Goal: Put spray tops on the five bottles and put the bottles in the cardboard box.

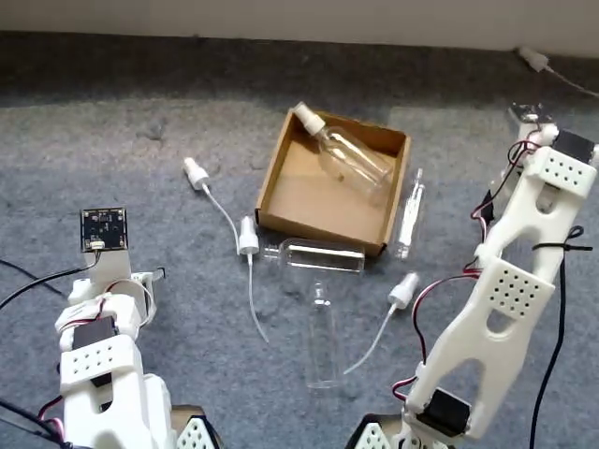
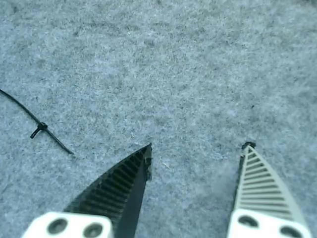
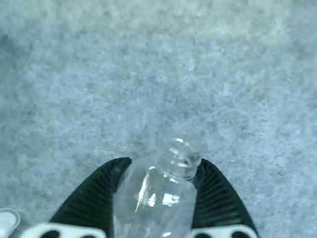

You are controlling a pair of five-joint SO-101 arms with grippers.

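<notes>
Grey felt-like cloth covers the desk point(image 1: 140, 140). The right end effector point(image 3: 163, 164) is clenched around a clear, empty plastic bottle with no top point(image 3: 158, 198), black fingers on either side of the shoulder and the open threaded neck poking out past the tips.

The bottle is probably very light. Its smooth round wall looks slippery and thin enough to give under a hard squeeze, so the body seems the right place to grip, leaving the neck free.

A white spray top with a long thin tube point(image 1: 404, 290) lies near the right arm. That tube looks bendy, so threading it into the narrow neck will likely be fiddly.

Three more clear bottles lie on the cloth. One point(image 1: 314, 254) is just in front of the brown cardboard box point(image 1: 304, 192), one point(image 1: 409, 210) is beside it, and one point(image 1: 323, 337) is nearer the arms. A capped bottle point(image 1: 351, 159) rests inside the box.

The left end effector point(image 2: 198, 146) hangs released over bare cloth.
</notes>
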